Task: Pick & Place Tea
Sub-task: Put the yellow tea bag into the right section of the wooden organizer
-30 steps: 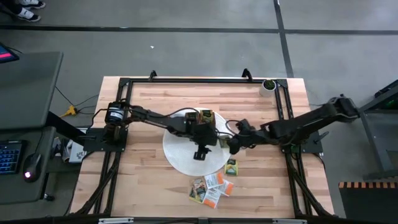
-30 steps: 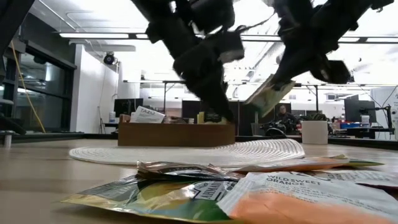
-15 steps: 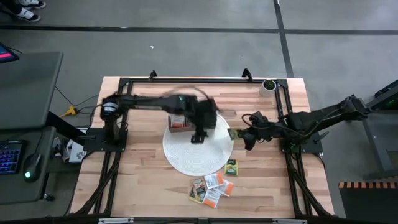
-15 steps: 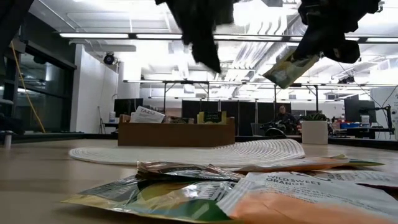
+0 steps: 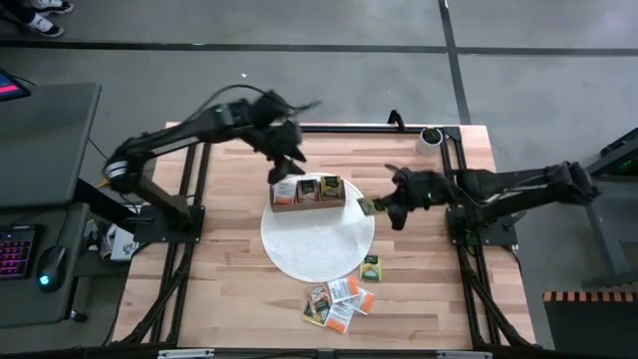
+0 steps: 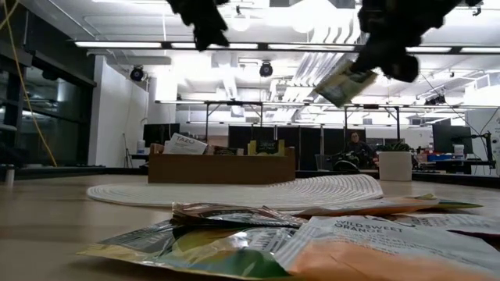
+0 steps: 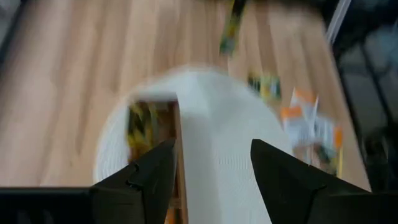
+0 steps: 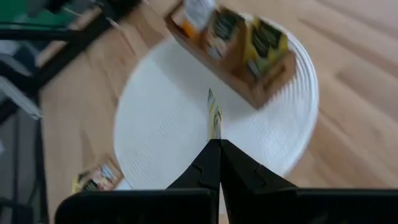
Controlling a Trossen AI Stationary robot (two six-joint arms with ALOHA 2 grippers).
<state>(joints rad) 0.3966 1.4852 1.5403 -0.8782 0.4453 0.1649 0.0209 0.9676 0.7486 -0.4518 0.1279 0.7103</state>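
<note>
A green tea packet [image 5: 367, 206] hangs in the air off the right end of the wooden box [image 5: 307, 191], with my right gripper [image 5: 385, 208] shut on it. The box holds upright tea packets and stands on the far part of a round white mat [image 5: 317, 244]. More tea packets [image 5: 339, 302] lie loose on the table near its front edge, and one more [image 5: 371, 266] lies at the mat's rim. My left gripper [image 5: 289, 152] is raised beyond the box's far left corner, open [image 7: 211, 180] and holding nothing. My right gripper pinches the tea packet between its two shut fingers by one edge [image 8: 214, 138]. The fingers slant down from the table's right side. The packet sticks out past the fingertips, edge-on to the wrist camera, tilted [image 6: 344, 82] and lifted well clear of the mat and table.
A small white cup with a plant [image 5: 430, 137] stands at the table's far right corner. A black metal frame [image 5: 299, 128] runs along the table's edges. Bare wood lies left of the mat.
My left gripper has risen and swung from over the box toward the table's far left, staying open. My right gripper has carried the packet up and toward the far edge, rolling as it went; the packet now hangs higher.
</note>
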